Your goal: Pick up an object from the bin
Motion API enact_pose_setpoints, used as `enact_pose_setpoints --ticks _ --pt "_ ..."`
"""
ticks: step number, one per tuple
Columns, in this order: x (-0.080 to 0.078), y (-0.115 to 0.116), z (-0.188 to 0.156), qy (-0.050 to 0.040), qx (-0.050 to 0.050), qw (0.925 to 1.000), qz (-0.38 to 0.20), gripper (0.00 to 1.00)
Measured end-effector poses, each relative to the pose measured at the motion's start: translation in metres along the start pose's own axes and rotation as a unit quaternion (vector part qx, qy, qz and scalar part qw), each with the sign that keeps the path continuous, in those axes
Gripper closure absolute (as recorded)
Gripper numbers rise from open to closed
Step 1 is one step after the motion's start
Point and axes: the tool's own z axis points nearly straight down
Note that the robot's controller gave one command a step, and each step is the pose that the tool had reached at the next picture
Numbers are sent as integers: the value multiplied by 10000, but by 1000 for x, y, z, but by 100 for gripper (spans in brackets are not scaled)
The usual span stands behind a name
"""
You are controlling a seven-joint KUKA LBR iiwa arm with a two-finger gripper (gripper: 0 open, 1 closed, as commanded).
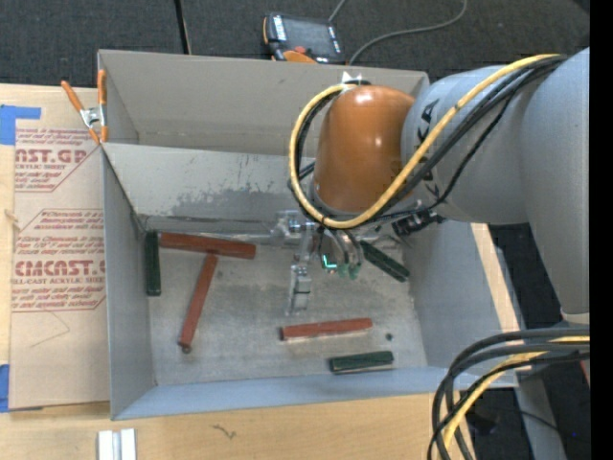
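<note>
The near red stick [326, 330] looks like the likeliest pick to me. It lies flat on the floor toward the front, roughly mid-bin, with nothing on it or touching it. The claw [301, 295] hangs just behind it over bare floor, and I can't see anything in it. Whether it's apart or together I honestly can't tell from this angle.

My read is this is the approach step, with nothing picked up yet. The next move would want the claw shifted a bit toward the front so it sits across the stick's narrow side, then down and a squeeze. The stick is thin and lies flat, so I'd guess the claw has to go right down to the floor or it'll close on air.

Everything else in the bin [192, 175] is loose and spread out, no heap:
- a front green stick [361, 361] just beyond the red one, by the front wall
- a right green stick [385, 263] lying slanted, partly under the wrist
- a slanted red stick [197, 302] left of centre
- a back red stick [206, 246] along the foot of the back wall
- a left green stick [151, 264] along the left wall

The back red stick's left end comes close to the top of the left green stick, but I can't tell if they touch.
</note>
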Motion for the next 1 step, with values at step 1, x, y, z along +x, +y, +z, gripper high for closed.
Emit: enact_pose_setpoints --ticks 1 --pt "36 -98 52 -3 3 9992 -389 0"
